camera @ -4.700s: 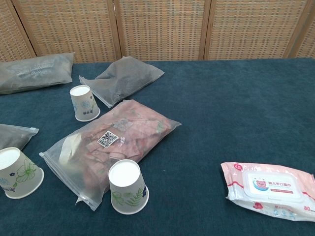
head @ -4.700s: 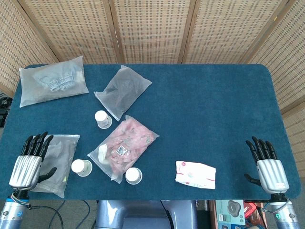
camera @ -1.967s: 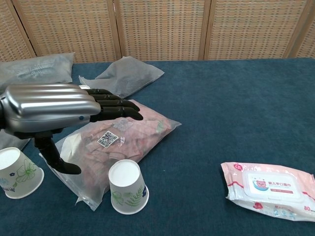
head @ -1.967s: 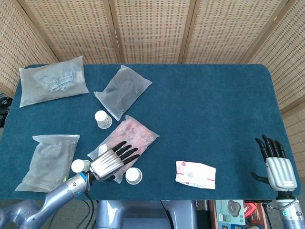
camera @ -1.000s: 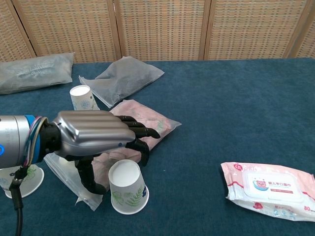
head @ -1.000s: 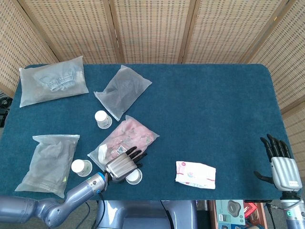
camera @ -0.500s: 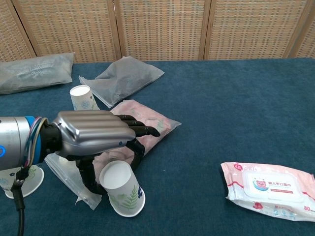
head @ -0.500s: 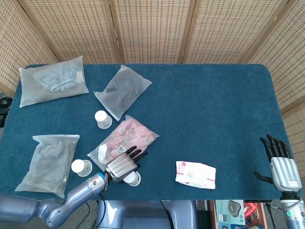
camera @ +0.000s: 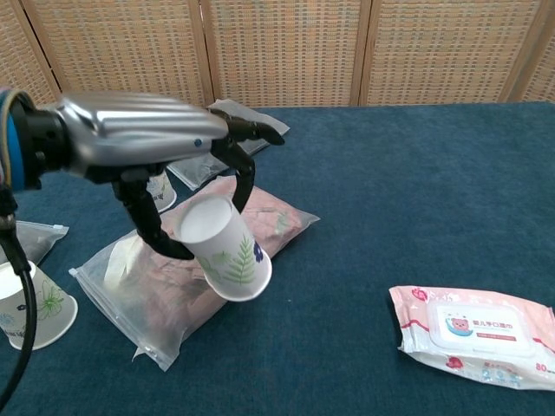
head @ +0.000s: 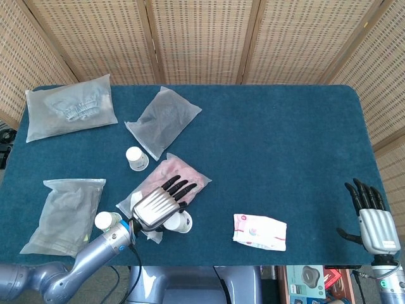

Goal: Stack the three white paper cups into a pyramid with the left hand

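We see the blue table (head: 285, 145) carrying several clear bags, among them a pink-filled bag (camera: 186, 260) near the front edge, and a wipes pack (camera: 473, 334) to the robot's right. The left hand (camera: 152, 143) holds one paper cup (camera: 225, 247) clear of the table above the pink-filled bag, thumb on one side and fingers on the other; the cup is tilted, its closed base up toward the palm and its open mouth down and to the right. A second cup (camera: 26, 303) stands inverted on the table to the left, cut off at the frame edge; a third cup (head: 135, 158) stands inverted farther back, mostly hidden behind the hand in the chest view. Both lie left of the held cup, well apart from each other, so we judge no pyramid base is yet formed. The right hand (head: 373, 218) rests apart, fingers spread, holding nothing.
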Motion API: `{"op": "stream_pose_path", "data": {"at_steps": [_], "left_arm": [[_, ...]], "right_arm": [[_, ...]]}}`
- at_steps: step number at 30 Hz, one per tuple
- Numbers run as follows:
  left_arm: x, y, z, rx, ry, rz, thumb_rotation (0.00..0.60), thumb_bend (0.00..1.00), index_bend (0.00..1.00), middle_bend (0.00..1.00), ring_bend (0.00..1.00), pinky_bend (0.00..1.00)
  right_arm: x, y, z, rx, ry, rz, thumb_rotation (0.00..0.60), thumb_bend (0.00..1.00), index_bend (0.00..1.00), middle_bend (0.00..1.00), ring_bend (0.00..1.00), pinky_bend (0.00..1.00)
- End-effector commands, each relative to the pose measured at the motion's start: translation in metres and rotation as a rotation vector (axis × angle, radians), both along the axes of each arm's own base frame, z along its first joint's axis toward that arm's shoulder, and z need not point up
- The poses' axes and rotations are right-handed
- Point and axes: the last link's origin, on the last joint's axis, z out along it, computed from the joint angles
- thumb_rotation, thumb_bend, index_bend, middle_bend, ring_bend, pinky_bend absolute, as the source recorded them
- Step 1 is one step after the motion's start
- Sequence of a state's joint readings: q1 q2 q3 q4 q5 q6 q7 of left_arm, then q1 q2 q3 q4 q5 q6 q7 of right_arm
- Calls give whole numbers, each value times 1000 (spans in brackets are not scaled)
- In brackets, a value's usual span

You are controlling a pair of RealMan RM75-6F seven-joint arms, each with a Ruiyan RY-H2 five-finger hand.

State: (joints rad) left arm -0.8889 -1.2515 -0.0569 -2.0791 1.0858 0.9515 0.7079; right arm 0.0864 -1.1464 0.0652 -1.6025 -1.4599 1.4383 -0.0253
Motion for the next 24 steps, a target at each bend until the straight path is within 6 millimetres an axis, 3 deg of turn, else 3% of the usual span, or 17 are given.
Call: {"op": "stream_pose_path", "data": {"at_steps": [1, 8, 12, 17, 24], "left_arm": [[-2, 6, 24, 59, -21, 15, 600, 219, 498, 0, 0, 0], [-38, 27, 68, 207, 72, 86, 600, 218, 498, 0, 0, 0], [-83, 52, 101, 318, 115, 227, 600, 219, 498, 0, 0, 0], [-114, 70, 116, 359, 128, 325, 600, 218, 497, 0, 0, 0], [-143, 89, 120, 386, 128, 429, 600, 219, 498, 0, 0, 0]], "right_arm": [[0, 0, 0, 2, 0, 0, 600, 127, 0, 0, 0, 0], [1, 1, -1, 4, 5, 2, 600, 127, 0, 0, 0, 0], [3, 2, -5, 19, 14, 4, 600, 126, 0, 0, 0, 0], [4, 2, -7, 23, 18, 5, 600, 127, 0, 0, 0, 0], [3, 1, -9, 26, 22, 2, 600, 127, 0, 0, 0, 0]]}}
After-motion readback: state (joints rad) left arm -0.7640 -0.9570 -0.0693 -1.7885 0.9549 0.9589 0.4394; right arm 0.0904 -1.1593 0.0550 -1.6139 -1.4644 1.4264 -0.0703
